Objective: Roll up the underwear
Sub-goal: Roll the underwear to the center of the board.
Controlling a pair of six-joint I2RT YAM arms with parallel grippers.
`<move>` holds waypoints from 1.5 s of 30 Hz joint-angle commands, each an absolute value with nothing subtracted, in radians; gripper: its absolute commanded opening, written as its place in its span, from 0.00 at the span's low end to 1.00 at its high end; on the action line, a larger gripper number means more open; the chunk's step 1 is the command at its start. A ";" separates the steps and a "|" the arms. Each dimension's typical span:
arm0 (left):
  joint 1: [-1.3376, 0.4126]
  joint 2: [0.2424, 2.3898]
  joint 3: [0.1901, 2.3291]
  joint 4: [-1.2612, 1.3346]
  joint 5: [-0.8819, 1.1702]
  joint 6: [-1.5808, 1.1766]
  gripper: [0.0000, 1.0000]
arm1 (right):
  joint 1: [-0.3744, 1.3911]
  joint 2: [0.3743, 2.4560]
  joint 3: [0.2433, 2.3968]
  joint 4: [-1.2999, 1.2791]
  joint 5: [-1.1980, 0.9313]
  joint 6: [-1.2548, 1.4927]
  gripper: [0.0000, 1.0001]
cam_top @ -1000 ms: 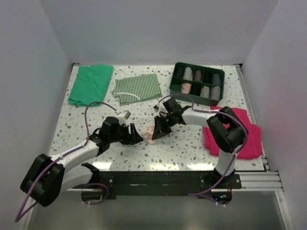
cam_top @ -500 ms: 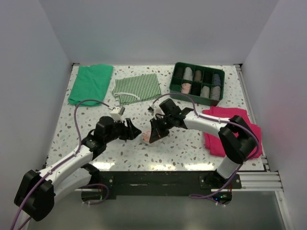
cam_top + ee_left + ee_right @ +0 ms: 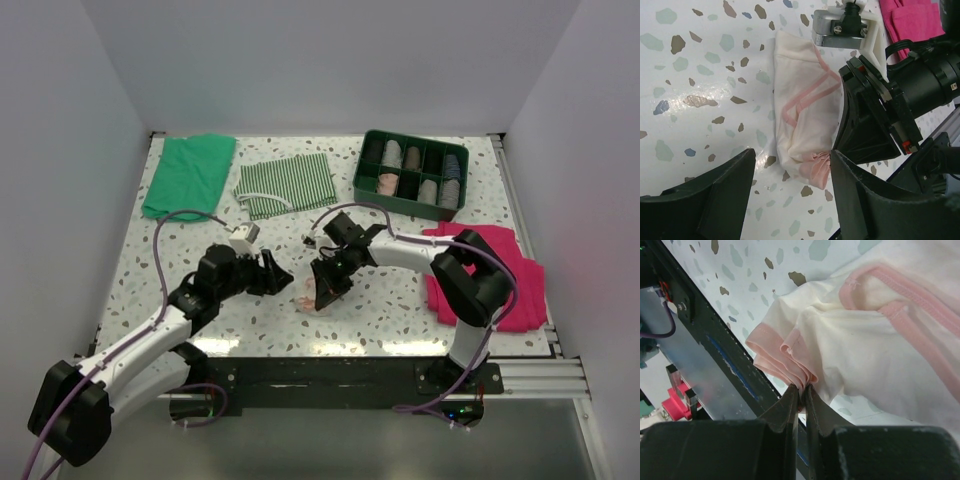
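Terrazzo table (image 3: 400, 300), white walls (image 3: 320, 60); right gripper (image 3: 802, 388) pinches the underwear (image 3: 805, 110) hem, left gripper (image 3: 791, 167) spread wide nearby.

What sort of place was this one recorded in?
Probably a lab test booth for laundry practice: plain white walls box in a speckled tabletop holding a striped cloth and a green divided tray of rolled garments.
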State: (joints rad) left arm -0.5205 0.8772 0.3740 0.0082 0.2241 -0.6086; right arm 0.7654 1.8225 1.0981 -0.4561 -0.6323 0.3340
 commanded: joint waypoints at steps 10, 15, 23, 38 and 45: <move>-0.532 0.857 0.278 0.113 0.264 -0.606 0.66 | 0.723 1.899 1.200 -0.482 -0.660 0.327 0.00; -0.535 0.871 0.281 0.146 0.267 -0.598 0.66 | 0.716 1.890 1.203 -0.469 -0.756 0.325 0.00; -0.551 0.897 0.275 0.209 0.308 -0.574 0.67 | 0.687 1.950 1.212 -0.479 -0.859 0.321 0.00; -0.571 1.006 0.209 0.396 0.311 -0.485 0.69 | 0.604 1.986 1.227 -0.462 -0.857 0.348 0.00; -0.574 1.160 0.276 0.469 0.301 -0.400 0.69 | 0.603 2.003 1.262 -0.503 -0.854 0.325 0.00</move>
